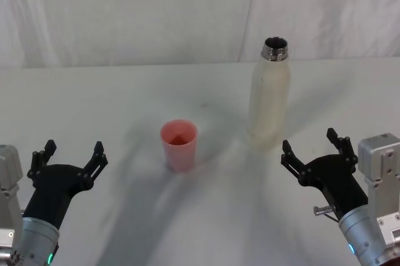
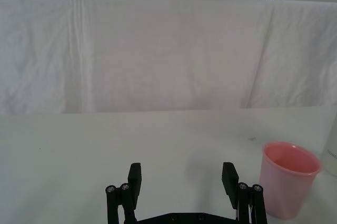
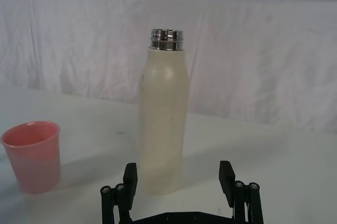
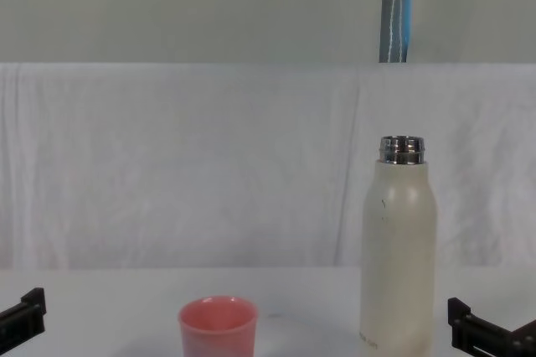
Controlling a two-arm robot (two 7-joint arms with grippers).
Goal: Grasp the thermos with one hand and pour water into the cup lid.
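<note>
The table (image 1: 112,100) is white and bare around the two items, its far edge at 12 o'clock meeting a hanging white cloth (image 1: 125,16). The thermos (image 1: 270,94) stands upright, neck uncapped, with the cup lid (image 1: 179,145) well apart at its 8 o'clock — open surface lies between them. The right gripper (image 1: 309,147) sits near the table's near edge, at about 5 o'clock from the thermos, fingers spread wide, holding and touching nothing. The left gripper (image 1: 70,155), at 9 o'clock from the cup lid, is likewise splayed and empty.
</note>
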